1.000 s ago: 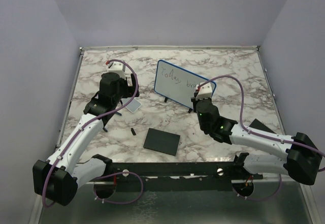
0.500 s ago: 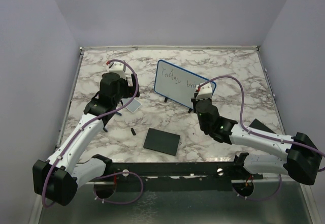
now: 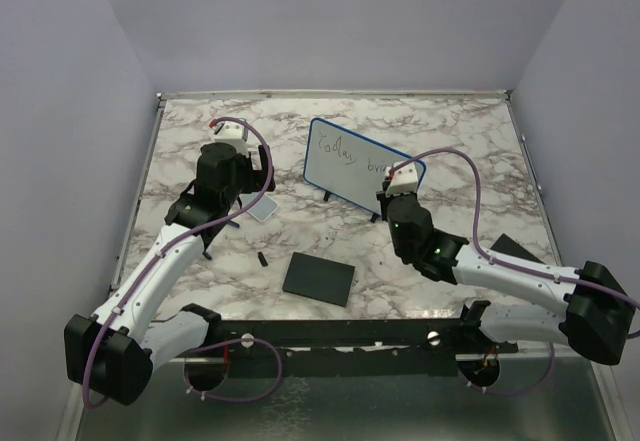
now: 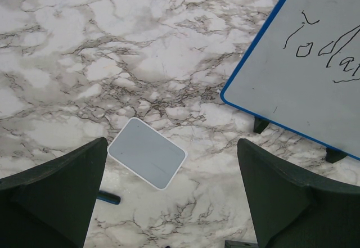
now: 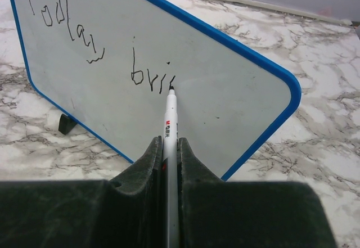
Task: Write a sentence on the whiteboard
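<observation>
Hardly anything has shifted in the last second: both arms sit where they were, and the pen tip has only crept a touch along the line. Closest to me, near the front edge of the marble table [image 3: 460, 141], a black square pad [image 3: 319, 278] lies flat, with a small dark stub [image 3: 262, 259] just to its left. Further in, the right gripper [image 5: 167, 147] is pinched nearly closed on a slim white marker [image 5: 169, 125], which runs straight out between the two fingers, its black tip touching the whiteboard [image 5: 214, 107]. On the other side, the left gripper [image 4: 171, 147] hangs over the table with its fingers [image 4: 56, 197] spread as wide as they go and nothing between them. Right below it lies a small pale tile [image 4: 147, 153], flat on the marble and apart from the board. The whiteboard stands a little beyond the middle of the table, between the two arms, propped at a tilt on two small black feet, its blue rim all round. The sentence [image 5: 151, 82] so far reads "Today" and, further right on the same line, "bri", with the marker tip resting just past the last stroke.
</observation>
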Action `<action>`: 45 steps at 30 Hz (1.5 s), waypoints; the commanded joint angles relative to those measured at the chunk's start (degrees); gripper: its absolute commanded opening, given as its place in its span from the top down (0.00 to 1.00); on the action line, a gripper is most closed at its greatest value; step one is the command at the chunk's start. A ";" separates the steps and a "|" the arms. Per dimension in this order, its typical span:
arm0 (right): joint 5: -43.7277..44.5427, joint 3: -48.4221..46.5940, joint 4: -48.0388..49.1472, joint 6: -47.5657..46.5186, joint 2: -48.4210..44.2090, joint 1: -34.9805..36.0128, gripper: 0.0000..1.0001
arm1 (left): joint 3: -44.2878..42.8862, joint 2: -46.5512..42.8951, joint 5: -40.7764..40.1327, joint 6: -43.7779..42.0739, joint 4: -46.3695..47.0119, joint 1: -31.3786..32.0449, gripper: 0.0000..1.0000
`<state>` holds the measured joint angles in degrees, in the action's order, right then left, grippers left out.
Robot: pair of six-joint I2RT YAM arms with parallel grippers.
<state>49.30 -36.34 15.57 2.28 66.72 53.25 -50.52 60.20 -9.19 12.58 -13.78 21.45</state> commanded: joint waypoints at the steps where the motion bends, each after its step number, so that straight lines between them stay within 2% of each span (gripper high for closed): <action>1: 3.17 0.09 1.32 -0.98 -1.99 0.10 1.00 | 0.60 -0.62 1.02 -0.02 0.78 0.15 0.01; 10: 3.86 0.85 -1.05 0.39 -4.18 0.11 1.00 | 0.60 -0.66 1.02 0.00 0.87 0.19 0.01; 31: 2.12 1.86 -5.54 7.12 -1.48 0.14 1.00 | 0.60 -0.81 1.28 0.11 0.91 0.23 0.01; 45: 1.21 1.49 -6.28 6.84 -2.03 0.14 1.00 | 0.67 -0.96 1.28 0.21 0.89 0.27 0.01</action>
<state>51.09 -35.46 10.55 8.97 64.62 53.25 -50.52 60.20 -9.17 12.60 -13.78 21.50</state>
